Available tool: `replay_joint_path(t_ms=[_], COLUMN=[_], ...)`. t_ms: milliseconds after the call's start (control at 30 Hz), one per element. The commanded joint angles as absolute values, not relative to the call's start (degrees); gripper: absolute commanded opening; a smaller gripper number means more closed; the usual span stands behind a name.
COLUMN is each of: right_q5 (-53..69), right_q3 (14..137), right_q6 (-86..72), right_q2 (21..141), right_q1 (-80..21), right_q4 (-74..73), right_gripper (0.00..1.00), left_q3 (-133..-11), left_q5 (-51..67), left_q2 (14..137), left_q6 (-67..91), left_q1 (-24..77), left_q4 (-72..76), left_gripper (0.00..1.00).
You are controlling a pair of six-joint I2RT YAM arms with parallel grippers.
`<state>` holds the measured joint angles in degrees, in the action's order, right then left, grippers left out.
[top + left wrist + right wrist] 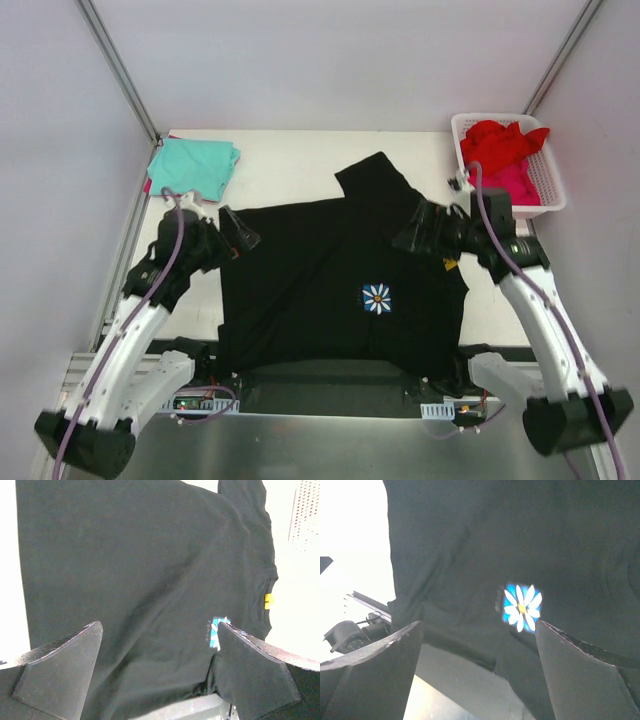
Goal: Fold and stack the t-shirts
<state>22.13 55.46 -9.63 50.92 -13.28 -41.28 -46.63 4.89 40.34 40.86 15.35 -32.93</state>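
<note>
White tabletop (300, 165) bears the limp black t-shirt (330, 290) mid-frame, likely best pinched along its side edges; left gripper (160, 627) and right gripper (479, 625) gape, empty.

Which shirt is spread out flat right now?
The black t-shirt with the flower print, mid-table. The teal shirt sits folded far left; red shirt and pink shirt are bunched in the basket.

A robotics lab test cell: a white worktop (300, 165) boxed in by plain white panels (330, 60) on aluminium struts (118, 68) at upper left and upper right. Two cabled robot arms (130, 330) are bolted along the bottom edge, with a bare circuit board (195, 402) at lower left.
</note>
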Motion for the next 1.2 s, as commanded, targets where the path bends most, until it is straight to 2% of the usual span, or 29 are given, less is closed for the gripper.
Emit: replay_joint_path(t_ms=[0, 167, 433, 700, 800, 933, 1033, 1167], right_q5=[30.0, 42.9, 50.0, 52.6, 48.4, 35.2, 26.3, 20.4], right_q3=[65.6, 74.6, 85.2, 96.7, 104.9, 115.5, 123.8, 133.3], right_q6=[-4.4, -7.6, -9.7, -9.4, -4.7, 2.5, 5.5, 7.1], right_q2=[64.5, 82.7, 103.8, 119.1, 122.5, 127.6, 129.8, 135.6], right_q1=[-13.4, -9.9, -4.8, -1.4, -1.9, -4.6, -6.9, -9.0], right_q4=[-24.4, -15.3, -10.7, -12.3, -21.1, -38.1, -46.4, -52.9], right_gripper=[0.97, 0.96, 0.96, 0.96, 0.96, 0.96, 0.96, 0.96], left_q3=[-46.0, -49.8, -64.1, -70.1, -70.8, -72.4, -73.8, -72.4], left_q5=[8.6, 13.9, 13.6, 14.7, 13.0, 5.2, 3.1, 0.7], left_q2=[51.8, 66.7, 86.8, 95.1, 94.7, 94.0, 94.0, 92.7], left_q6=[37.2, 36.6, 33.2, 31.6, 29.5, 25.8, 24.4, 24.3], left_q1=[15.5, 15.5, 15.5, 15.1, 15.2, 15.2, 15.3, 15.2], left_q4=[-12.4, -0.9, -0.2, -0.2, -0.2, -3.4, -6.0, -6.5], left_gripper=[0.99, 0.99, 0.99, 0.99, 0.99, 0.99, 0.99, 0.99])
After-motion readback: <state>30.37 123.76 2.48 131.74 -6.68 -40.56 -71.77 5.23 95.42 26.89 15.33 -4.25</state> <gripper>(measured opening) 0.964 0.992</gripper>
